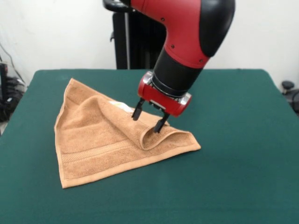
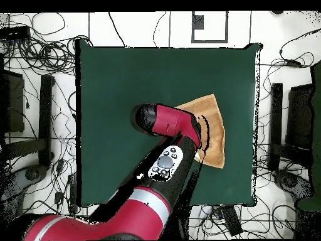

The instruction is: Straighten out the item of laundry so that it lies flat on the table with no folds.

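Note:
The orange-tan towel [image 1: 96,140] lies on the green table [image 1: 233,168], left of centre. Its right part is folded over itself, with a raised ridge running from the white tag [image 1: 122,107] down to the front right corner. My gripper [image 1: 149,119] hangs over this ridge, its fingers apart, one on each side of the fold, tips at the cloth. In the overhead view the towel [image 2: 212,120] shows right of the arm [image 2: 168,120], which hides the gripper.
The table [image 2: 125,88] has bare green felt around the towel. Cables and stands lie on the floor around the table [image 2: 37,144]. The robot's black pedestal [image 1: 135,42] stands at the far edge.

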